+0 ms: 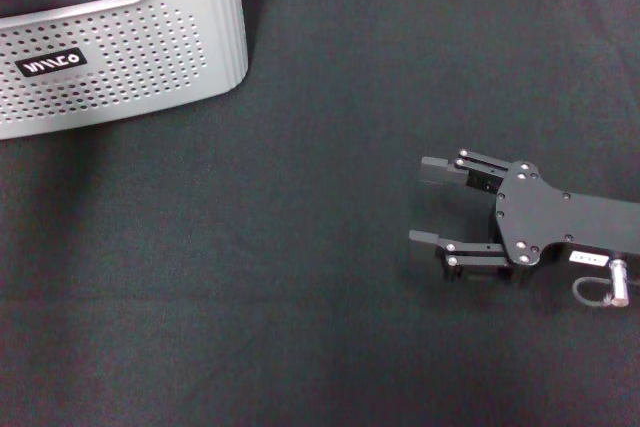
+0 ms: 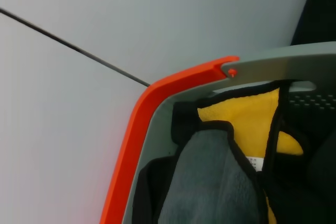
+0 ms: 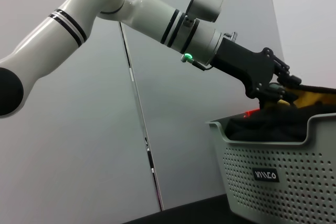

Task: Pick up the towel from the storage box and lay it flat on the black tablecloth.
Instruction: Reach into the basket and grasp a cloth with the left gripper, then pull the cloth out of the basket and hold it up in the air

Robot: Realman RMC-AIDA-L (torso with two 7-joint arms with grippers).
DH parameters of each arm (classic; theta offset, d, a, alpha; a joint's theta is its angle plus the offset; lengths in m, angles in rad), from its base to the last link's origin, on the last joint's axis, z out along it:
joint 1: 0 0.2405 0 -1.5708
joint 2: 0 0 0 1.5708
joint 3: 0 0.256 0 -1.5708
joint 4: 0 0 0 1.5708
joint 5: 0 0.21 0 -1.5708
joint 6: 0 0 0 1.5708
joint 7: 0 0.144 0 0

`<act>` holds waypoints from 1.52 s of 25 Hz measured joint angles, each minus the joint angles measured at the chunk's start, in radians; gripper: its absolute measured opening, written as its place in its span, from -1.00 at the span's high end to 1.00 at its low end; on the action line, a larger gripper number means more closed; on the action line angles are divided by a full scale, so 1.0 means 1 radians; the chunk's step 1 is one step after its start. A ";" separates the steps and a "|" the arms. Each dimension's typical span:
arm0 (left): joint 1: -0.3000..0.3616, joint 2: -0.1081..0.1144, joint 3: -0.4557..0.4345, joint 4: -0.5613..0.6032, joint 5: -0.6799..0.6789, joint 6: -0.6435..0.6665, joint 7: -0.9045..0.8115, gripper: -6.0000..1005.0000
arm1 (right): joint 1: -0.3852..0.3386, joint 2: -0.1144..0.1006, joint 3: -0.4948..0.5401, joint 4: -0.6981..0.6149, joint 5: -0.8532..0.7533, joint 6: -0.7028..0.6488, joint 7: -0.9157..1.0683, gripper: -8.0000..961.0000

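Reaching into the storage box (image 1: 130, 52) at far left, our left gripper (image 3: 278, 94) is down among the cloths; its jaws are half open; we can't tell whether they're moving. The towel (image 2: 247, 121) lies inside, its other side grey. Our right gripper (image 1: 432, 204) hovers open-jawed above the black tablecloth (image 1: 250, 277). Next: pinch the grey-and-yellow towel, lift clear.

towel (image 2: 247, 119) orange-yellow and grey, black border | storage box (image 1: 150, 47) light grey, dotted holes

Even, soft indoor light fills the room with no harsh glare. The black tablecloth (image 1: 300, 247) looks matte and slightly grainy, with only a faint shadow beneath the storage box (image 1: 130, 57). Close up, the towel's yellow and grey sides (image 2: 210, 182) appear softly blurred.
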State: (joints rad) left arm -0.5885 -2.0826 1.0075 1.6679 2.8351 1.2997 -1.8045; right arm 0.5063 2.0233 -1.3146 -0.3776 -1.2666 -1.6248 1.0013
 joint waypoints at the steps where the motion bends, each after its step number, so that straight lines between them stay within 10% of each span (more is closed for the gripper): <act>1: 0.000 0.000 0.000 0.000 0.000 0.000 -0.001 0.03 | 0.000 0.000 0.000 0.000 0.000 0.000 0.000 -0.78; 11: 0.012 -0.007 -0.017 0.027 -0.011 -0.014 -0.042 0.82 | -0.001 0.001 0.002 0.004 0.007 0.003 -0.015 -0.78; 16: 0.109 -0.010 -0.075 0.178 -0.293 -0.102 -0.073 0.98 | -0.015 0.000 0.003 0.014 0.063 0.003 -0.056 -0.78; 27: 0.399 -0.013 -0.126 0.336 -1.299 -0.212 0.184 0.98 | -0.004 0.003 0.001 0.005 0.136 -0.035 -0.163 -0.76; 38: 0.409 -0.014 -0.101 0.347 -1.360 -0.117 0.182 0.97 | -0.002 0.005 -0.010 -0.013 0.198 -0.262 -0.238 -0.74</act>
State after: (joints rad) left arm -0.1794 -2.0961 0.9066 2.0148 1.4748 1.1832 -1.6225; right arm 0.5042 2.0279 -1.3248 -0.3907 -1.0689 -1.8868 0.7633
